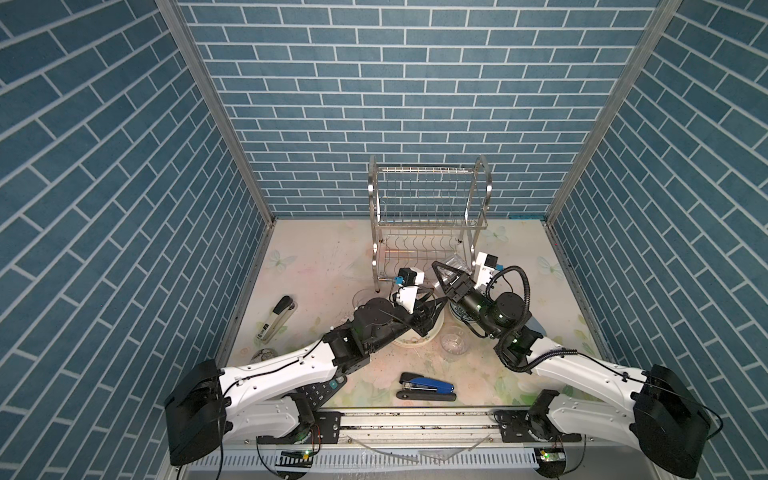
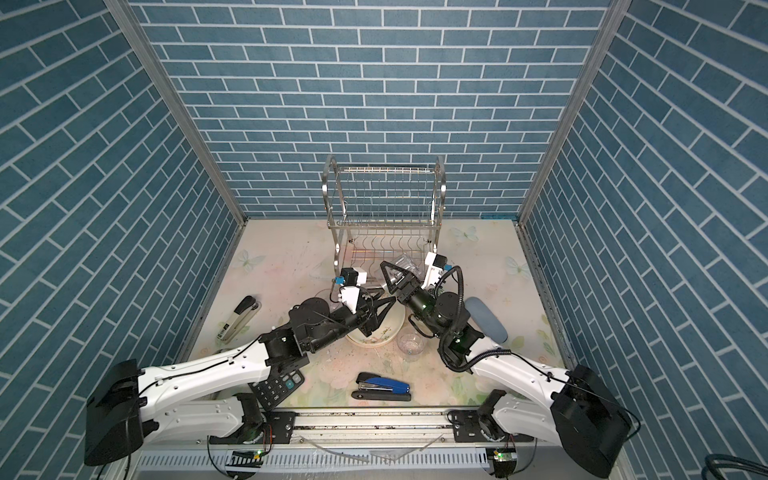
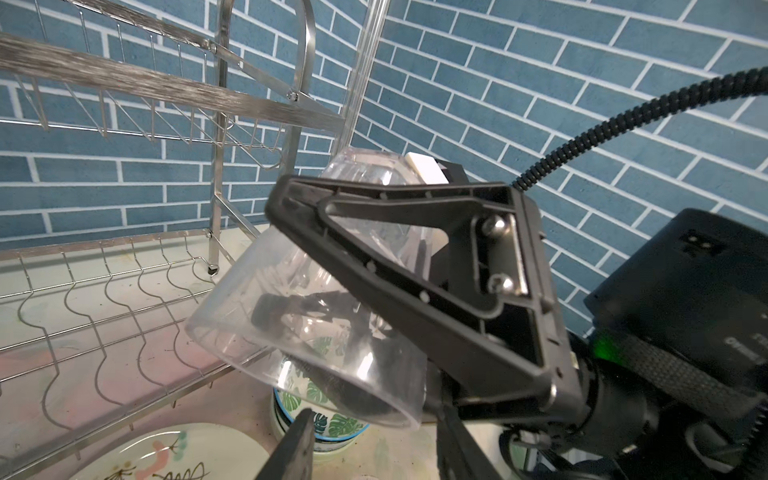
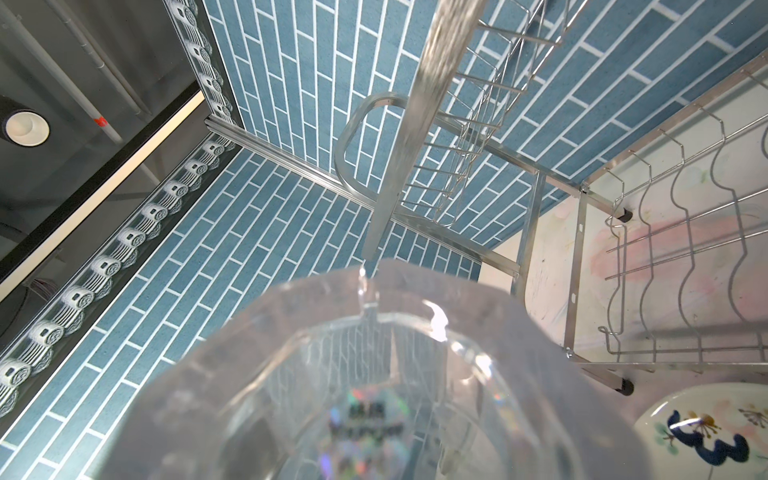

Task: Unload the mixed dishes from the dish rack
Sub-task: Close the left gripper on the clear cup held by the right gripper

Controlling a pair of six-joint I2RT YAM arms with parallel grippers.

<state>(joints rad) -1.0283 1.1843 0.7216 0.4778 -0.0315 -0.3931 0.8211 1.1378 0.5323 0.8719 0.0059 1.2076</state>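
Both top views: the steel dish rack point(image 1: 430, 199) is standing empty at centre. Just below-right, the right gripper point(image 1: 444, 269) is clamping a tilted clear tumbler point(image 1: 456, 262). Left wrist view: the left gripper point(image 3: 374, 419) is hovering part-open and empty above the cream floral plate point(image 3: 166, 453). Right wrist view: the tumbler's base is filling the lower frame. Only handing it to the left gripper and setting it down seem left.

White arms point(image 1: 274, 374) carry black joints point(image 1: 505, 309), ribbed cable point(image 3: 602, 122) and triangular black right claw point(image 3: 274, 253).

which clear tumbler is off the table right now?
The tilted tumbler in the right end effector, in front of the dish rack. The upright tumbler beside the cream plate stands on the table, ungripped.
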